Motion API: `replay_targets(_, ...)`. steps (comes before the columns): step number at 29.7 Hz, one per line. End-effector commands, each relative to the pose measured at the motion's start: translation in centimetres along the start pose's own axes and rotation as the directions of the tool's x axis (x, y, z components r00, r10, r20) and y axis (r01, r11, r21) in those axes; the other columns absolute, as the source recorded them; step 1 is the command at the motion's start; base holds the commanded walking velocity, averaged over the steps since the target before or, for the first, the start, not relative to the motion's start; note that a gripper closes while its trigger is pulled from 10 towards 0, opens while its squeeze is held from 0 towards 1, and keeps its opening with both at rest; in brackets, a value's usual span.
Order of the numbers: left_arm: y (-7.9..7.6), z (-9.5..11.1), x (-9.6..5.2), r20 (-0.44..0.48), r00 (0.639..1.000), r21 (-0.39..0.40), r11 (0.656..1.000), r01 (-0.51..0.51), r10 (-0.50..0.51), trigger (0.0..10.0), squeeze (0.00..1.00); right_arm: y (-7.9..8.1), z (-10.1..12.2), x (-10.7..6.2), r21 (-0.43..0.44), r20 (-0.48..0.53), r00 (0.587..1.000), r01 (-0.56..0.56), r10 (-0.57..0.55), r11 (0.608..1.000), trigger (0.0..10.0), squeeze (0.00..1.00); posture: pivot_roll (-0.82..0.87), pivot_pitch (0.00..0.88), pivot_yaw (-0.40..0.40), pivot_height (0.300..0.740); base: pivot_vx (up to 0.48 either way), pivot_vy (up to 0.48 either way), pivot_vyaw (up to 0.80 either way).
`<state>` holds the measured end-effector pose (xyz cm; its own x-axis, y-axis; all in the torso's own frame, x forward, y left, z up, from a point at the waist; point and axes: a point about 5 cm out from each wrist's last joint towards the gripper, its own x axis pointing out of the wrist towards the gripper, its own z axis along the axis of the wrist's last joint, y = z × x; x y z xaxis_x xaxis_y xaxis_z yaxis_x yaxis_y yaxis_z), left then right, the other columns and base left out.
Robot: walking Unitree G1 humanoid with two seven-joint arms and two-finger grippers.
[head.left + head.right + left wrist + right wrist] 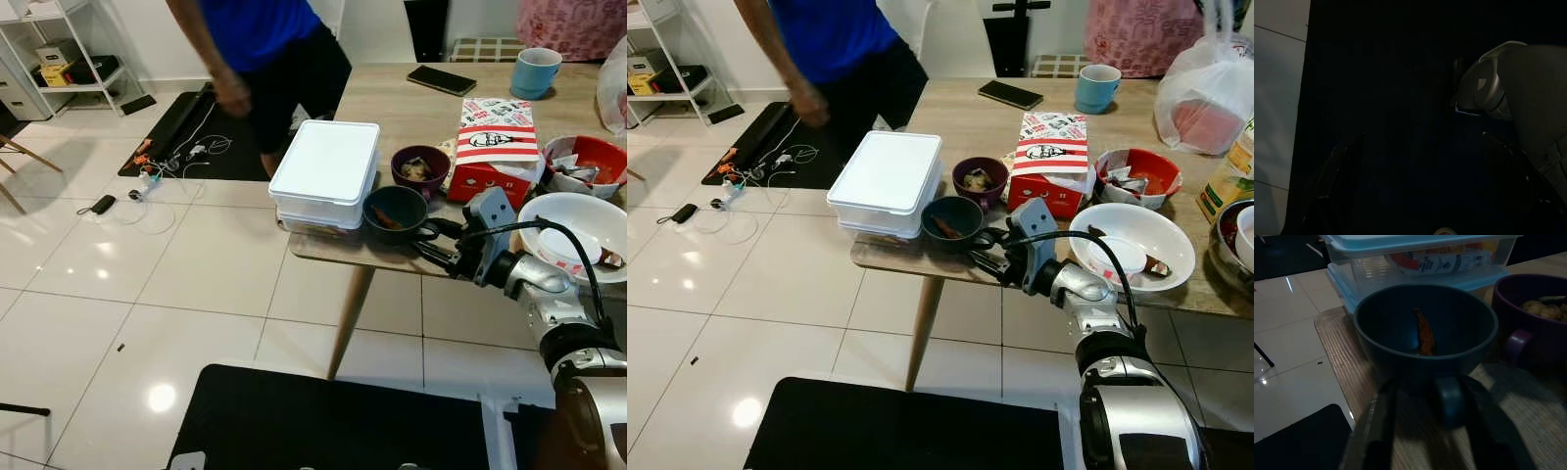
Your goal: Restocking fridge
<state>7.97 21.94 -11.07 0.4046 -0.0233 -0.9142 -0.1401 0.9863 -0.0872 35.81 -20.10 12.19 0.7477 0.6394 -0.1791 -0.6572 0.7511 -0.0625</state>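
A dark blue bowl with a handle stands near the front edge of the wooden table; a strip of orange-brown food lies inside it. My right gripper is open at table height, just right of the bowl. In the right wrist view its two black fingers stand apart on either side of the bowl's handle without pressing on it. Left of the bowl sit stacked clear containers with white lids. My left gripper hangs idle over a black mat, its fingers dimly apart.
A purple bowl with food sits right behind the dark bowl. A KFC box, red bowl, white bowl, blue mug and phone share the table. A person stands at the far left corner.
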Motion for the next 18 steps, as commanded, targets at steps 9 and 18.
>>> replay_targets(9,0.33,-0.26,-0.13,-0.005,1.000,-0.008,1.000,-0.010,0.010,10.0,0.00,0.03,-0.16,-0.07,0.017,0.018,1.000,0.008,-0.009,1.000,0.0,0.00,0.06,0.087,0.091,0.740,0.000,0.000,0.00)
replay_targets(18,0.29,0.00,-0.06,-0.002,1.000,-0.010,1.000,-0.010,0.010,10.0,0.00,-0.67,0.30,-0.68,0.005,0.034,0.999,0.024,-0.025,1.000,0.0,0.00,0.06,0.072,0.091,0.740,0.000,0.000,0.00)
